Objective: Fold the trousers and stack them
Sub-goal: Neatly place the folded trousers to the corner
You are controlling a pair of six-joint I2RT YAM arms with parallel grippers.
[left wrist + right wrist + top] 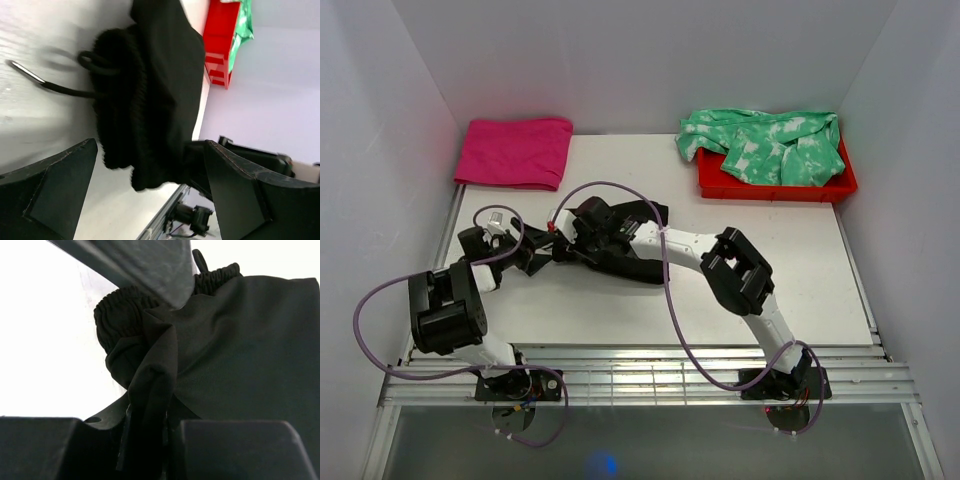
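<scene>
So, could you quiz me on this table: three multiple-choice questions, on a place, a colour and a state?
1. Where does the tie-dye garment lie?
A in the red tray
B on the wall
C on the floor

2. What colour is the folded cloth at the back left?
A blue
B magenta-pink
C yellow

3. How is the left gripper?
A shut tight
B open
C out of view

Answers:
1 A, it is heaped in the tray, spilling over its rim.
2 B, plain in the top view.
3 B, its fingers stand wide apart beside the trousers.
</scene>
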